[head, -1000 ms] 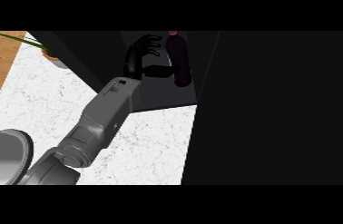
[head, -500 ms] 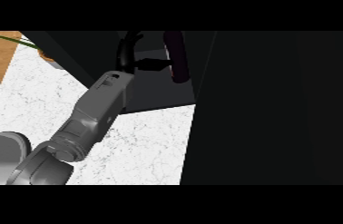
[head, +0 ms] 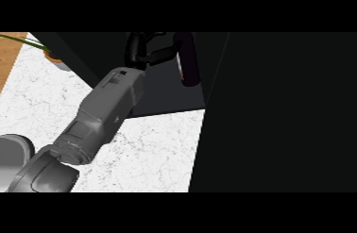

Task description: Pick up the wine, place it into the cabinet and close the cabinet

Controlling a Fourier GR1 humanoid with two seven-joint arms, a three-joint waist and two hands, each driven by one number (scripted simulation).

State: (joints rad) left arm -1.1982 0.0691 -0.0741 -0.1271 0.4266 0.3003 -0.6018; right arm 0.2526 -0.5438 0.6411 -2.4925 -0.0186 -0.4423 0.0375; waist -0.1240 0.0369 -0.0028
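The wine bottle (head: 187, 62) is a long, dark, narrow shape, almost black, with a thin reddish shine along its left edge and a small pale mark near the middle. It is inside the cabinet (head: 164, 93), close to the right side of the opening, and it looks upright or nearly so. Its top end goes out of sight at the upper limit of the view. Its rounded lower end shows against the grey inside surface of the cabinet.

The left hand (head: 137, 50) is also inside the cabinet, just to the left of the bottle. Its black fingers (head: 132, 43) are curved and together with the thumb they make a shape like the letter C, with the open side toward the bottle. The lower part of this C reaches across and touches the left side of the bottle, but the hand is open beside it, not closed around it. The tips of the upper part are hard to separate from the dark background.

The grey forearm (head: 105, 109) comes into the cabinet from the front, passing over the white marbled counter (head: 153, 152) that lies before the cabinet. The cabinet door (head: 279, 114), a big black panel, stands open at the right of the opening. To the left of the cabinet a small plant pot (head: 53, 56) with green leaves stands on the counter.
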